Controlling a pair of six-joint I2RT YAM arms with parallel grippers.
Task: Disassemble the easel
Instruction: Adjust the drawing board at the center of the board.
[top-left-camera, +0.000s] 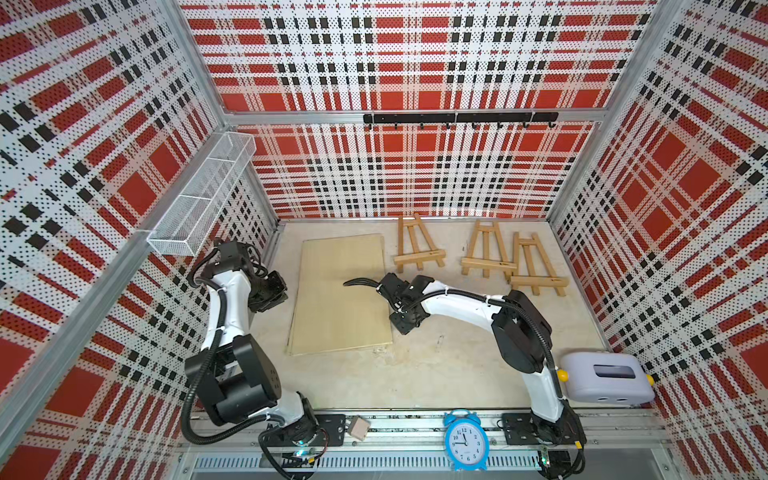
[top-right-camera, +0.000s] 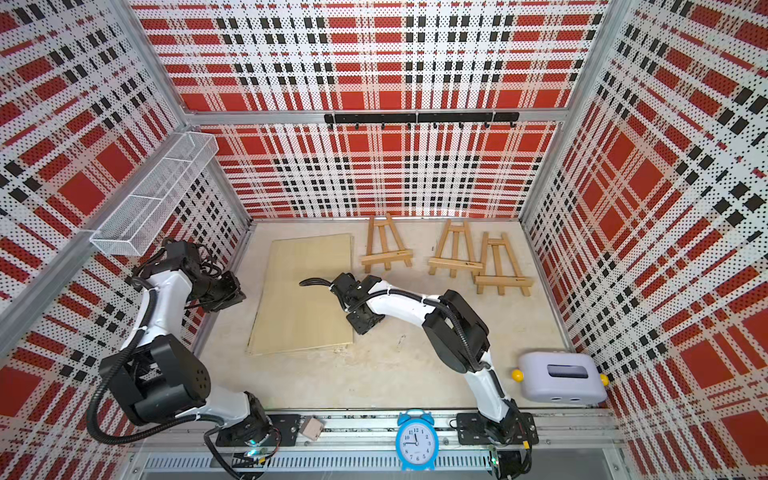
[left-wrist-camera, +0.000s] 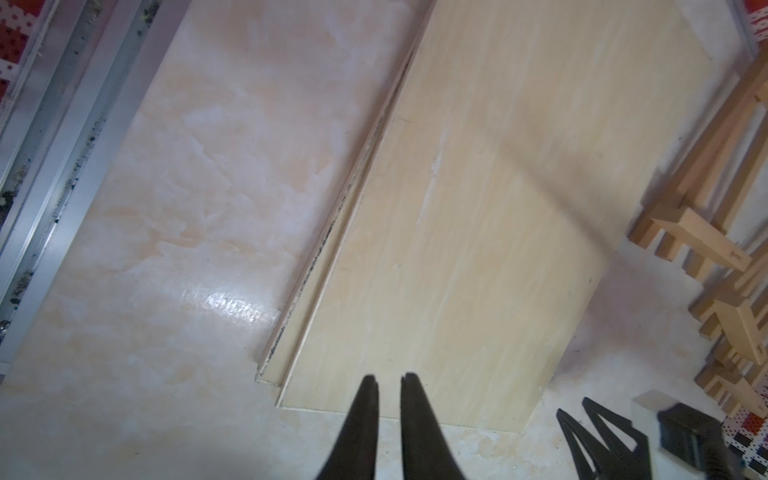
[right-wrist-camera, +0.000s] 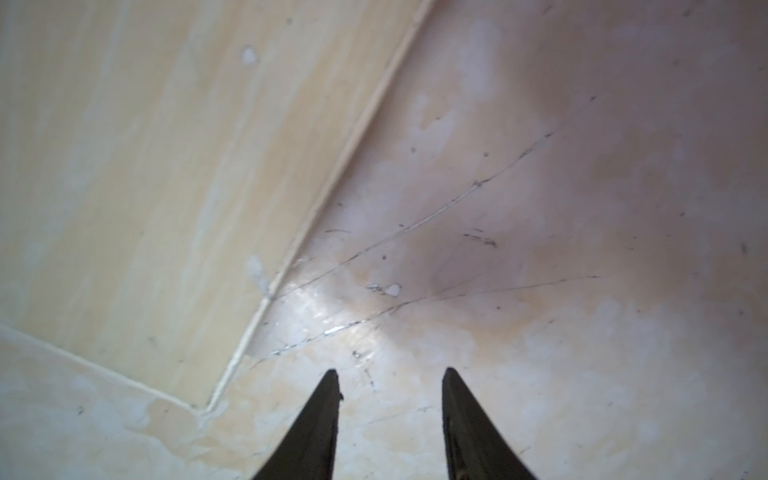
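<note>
We see three small pale-wood A-frame easels (top-left-camera: 489, 265) lying flat along the tabletop's (top-left-camera: 415, 374) far edge, well apart from both grippers. Our right gripper (right-wrist-camera: 390, 374) hovers moderately wide and empty beside the pale rectangular plywood board (top-left-camera: 340, 291). Our left gripper (left-wrist-camera: 388, 378) is narrow and empty near the board's left edge.

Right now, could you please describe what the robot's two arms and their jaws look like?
Both the left arm and right arm have glossy white link shells between bulky black joint housings. A black corrugated cable conduit runs along each, fastened with white ties. The jaws are black and taper to narrow points. No readable markings show.
</note>
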